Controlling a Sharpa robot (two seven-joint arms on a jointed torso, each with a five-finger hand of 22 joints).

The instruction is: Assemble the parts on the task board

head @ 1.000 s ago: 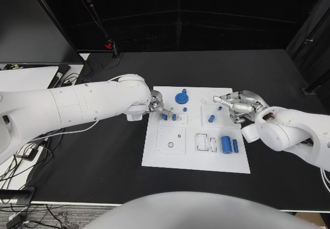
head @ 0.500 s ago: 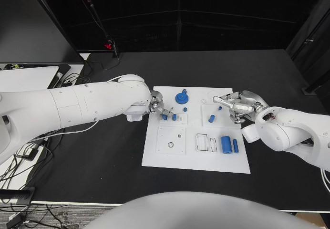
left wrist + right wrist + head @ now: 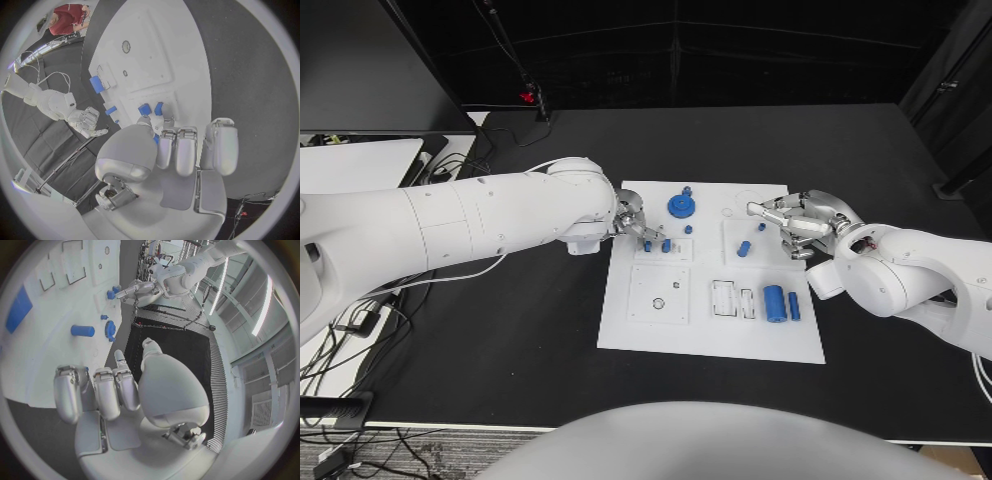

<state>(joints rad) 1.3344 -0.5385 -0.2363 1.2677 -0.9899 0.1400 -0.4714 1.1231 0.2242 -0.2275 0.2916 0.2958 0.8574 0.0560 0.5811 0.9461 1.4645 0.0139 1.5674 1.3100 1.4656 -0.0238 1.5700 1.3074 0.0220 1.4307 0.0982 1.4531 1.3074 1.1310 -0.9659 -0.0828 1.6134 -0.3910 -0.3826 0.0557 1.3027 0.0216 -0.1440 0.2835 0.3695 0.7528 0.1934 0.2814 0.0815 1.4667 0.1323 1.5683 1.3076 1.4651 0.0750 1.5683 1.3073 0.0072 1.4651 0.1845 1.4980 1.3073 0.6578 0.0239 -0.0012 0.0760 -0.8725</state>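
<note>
A: What is the left hand [image 3: 629, 226] doing?

B: Its fingertips [image 3: 164, 136] sit right at two small blue pegs [image 3: 150, 108] near the board [image 3: 711, 340] edge. Whether it pinches one I cannot tell; the fingers hide the contact. I judge it is steadying or seating a peg.

A: And the right hand [image 3: 798, 224]?

B: Fingers curled in, nothing visibly between them, hovering over the board's right edge. A short blue peg [image 3: 744, 248] lies just beside it, toward the board's middle, probably its next pick.

A: Other parts?

B: A blue gear [image 3: 681, 206] lies between the hands; two blue cylinders [image 3: 782, 302] lie nearer the robot, well apart from both.
</note>
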